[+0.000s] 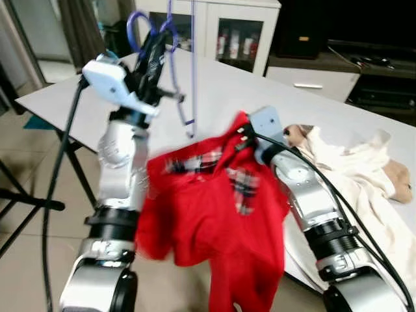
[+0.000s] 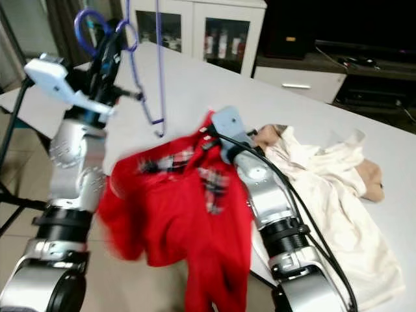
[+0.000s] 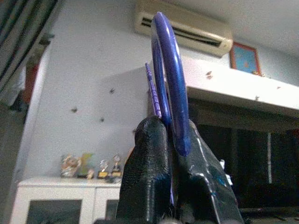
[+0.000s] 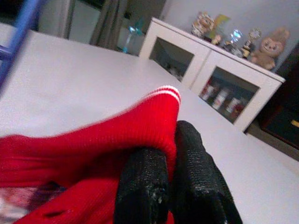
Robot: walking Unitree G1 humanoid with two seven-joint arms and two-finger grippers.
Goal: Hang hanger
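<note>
Nearest, hanging off the near table edge between the two silver arms: one red knitted sweater (image 1: 214,227) with plaid patches, blurred, draped mostly below the tabletop. Pinched at its white-striped ribbed collar by the right gripper (image 4: 174,154), black fingers closed tight on the fabric, held up just above the white table (image 1: 260,84).

Further left and higher: the left gripper (image 3: 172,140), fingers clamped on the hook of one blue plastic clothes hanger (image 1: 185,84), lifted well above the table, hook curving up past the fingertips, the frame dangling down toward the sweater's collar but apart from it.

To the right on the table, beside the right arm: one cream cloth garment (image 1: 351,175), spread out and crumpled, with a tan piece at its far right end.

Farthest: one white cabinet (image 1: 227,29) with glass doors and small bottles inside, then a dark low TV stand (image 1: 364,65) to the right.

Judged step: taking the sweater away from the empty hanger to lay it aside. Best done by keeping the hanger steady and upright, drawing the collar away from the hanger's lower arm, and letting the cloth settle first, since swinging fabric could slip off the frame. No regrasp likely needed
</note>
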